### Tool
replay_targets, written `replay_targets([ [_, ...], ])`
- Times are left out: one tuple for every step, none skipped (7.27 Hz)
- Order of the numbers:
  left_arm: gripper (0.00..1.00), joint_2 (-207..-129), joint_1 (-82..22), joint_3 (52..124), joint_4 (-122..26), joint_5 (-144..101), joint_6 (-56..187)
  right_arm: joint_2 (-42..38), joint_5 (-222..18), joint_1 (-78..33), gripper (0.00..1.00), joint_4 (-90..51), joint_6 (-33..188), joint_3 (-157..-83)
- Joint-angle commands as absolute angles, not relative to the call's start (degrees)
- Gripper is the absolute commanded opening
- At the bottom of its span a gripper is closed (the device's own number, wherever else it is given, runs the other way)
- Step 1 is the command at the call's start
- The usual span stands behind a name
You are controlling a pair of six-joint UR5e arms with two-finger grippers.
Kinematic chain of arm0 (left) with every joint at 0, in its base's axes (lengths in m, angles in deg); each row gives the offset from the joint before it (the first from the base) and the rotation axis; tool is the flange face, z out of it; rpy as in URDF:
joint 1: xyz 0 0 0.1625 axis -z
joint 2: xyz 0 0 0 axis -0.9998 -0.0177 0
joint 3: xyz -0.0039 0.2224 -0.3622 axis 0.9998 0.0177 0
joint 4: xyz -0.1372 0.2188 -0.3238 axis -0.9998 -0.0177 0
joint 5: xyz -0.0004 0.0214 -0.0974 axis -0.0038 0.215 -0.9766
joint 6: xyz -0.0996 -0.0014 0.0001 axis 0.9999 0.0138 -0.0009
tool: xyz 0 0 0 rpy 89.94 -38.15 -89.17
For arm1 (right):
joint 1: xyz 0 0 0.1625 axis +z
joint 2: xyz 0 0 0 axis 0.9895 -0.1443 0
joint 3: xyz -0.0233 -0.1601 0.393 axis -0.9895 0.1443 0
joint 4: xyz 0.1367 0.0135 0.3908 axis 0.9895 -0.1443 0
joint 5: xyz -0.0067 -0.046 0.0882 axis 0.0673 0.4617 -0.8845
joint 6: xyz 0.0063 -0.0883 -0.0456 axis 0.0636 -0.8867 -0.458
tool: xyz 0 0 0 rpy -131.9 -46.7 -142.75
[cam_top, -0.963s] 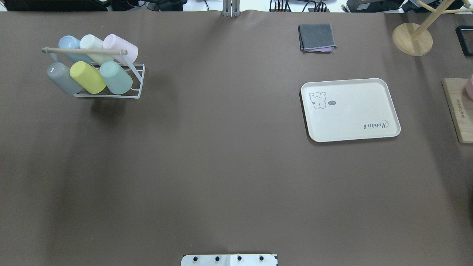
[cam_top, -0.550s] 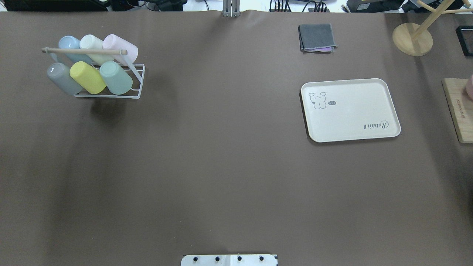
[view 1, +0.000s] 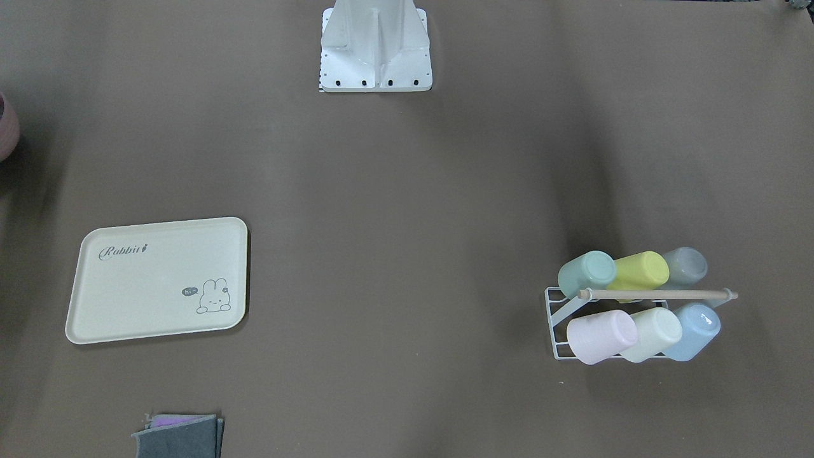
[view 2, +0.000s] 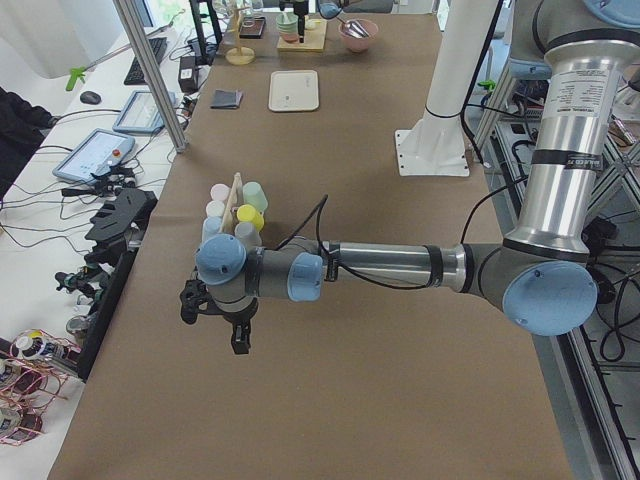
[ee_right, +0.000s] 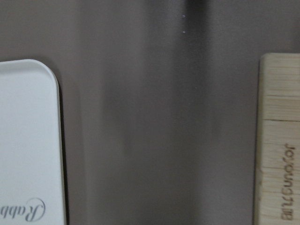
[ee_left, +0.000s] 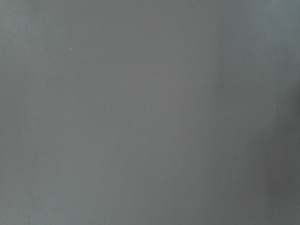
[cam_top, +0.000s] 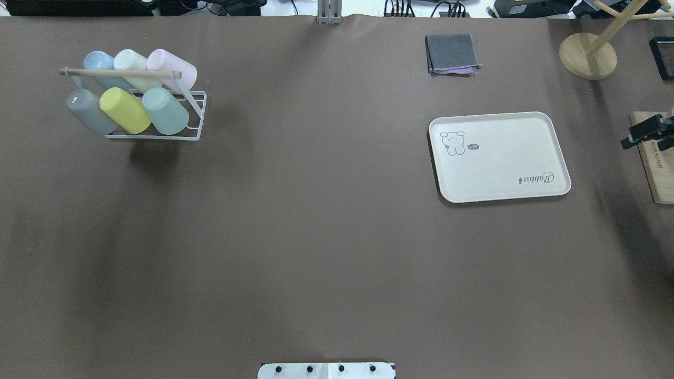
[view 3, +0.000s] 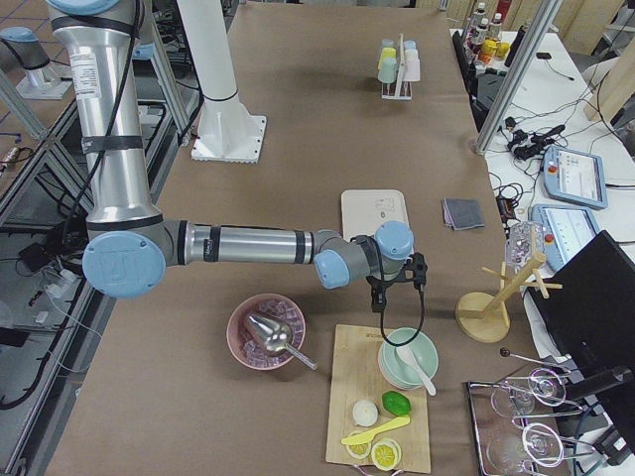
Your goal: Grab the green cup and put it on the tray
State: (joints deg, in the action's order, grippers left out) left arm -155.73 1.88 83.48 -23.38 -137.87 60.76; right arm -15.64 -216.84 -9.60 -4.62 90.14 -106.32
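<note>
The green cup [cam_top: 165, 110] is lying in the far-left rack [cam_top: 199, 117] while the left hand [view 2: 213, 325] and right hand [view 3: 399, 290] are hovering, both wide open.

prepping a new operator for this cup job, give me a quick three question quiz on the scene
1. True or false: the flat cream rectangular tray holds a cup.
2. In the white wire rack, which colour of cup lies right beside the mint-green plastic cup in its own row? A yellow-green, B pale blue, C pink.
3. How many cups does the rack hold in all?
Key: 1 false, the tray is bare. 2 A, the yellow-green cup. 3 six.
</note>
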Motion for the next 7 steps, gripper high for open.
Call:
replay_targets([
  [0.98, -155.83, 1.63, 94.01, -17.05, -137.96, 70.31, -9.83, -213.65, -15.68, 1.00, 1.36, 100.34, -101.76],
  [0.98, -155.92, 0.68, 100.68, -12.30, -137.78, 74.17, -8.07, -213.56, -16.30, 0.99, 1.44, 100.43, -100.44],
  [0.98, -156.27, -2.12, 106.05, -9.56, -137.70, 80.56, -6.74, -213.56, -16.92, 0.97, 1.45, 100.35, -99.30],
  [0.98, -158.62, -7.54, 108.98, -9.36, -137.17, 90.11, -6.21, -213.56, -17.27, 0.92, 2.23, 100.34, -98.68],
  [0.98, -160.90, -12.03, 111.10, -9.44, -133.60, 99.08, -6.29, -213.64, -17.63, 0.85, 5.11, 100.34, -96.84],
  [0.98, -164.49, -16.25, 111.64, -9.44, -133.22, 101.00, -6.38, -213.73, -17.72, 0.73, 5.92, 100.34, -96.22],
  [0.98, -168.18, -20.65, 112.52, -8.92, -131.82, 101.28, -6.38, -213.91, -17.72, 0.65, 5.93, 100.34, -96.30],
])
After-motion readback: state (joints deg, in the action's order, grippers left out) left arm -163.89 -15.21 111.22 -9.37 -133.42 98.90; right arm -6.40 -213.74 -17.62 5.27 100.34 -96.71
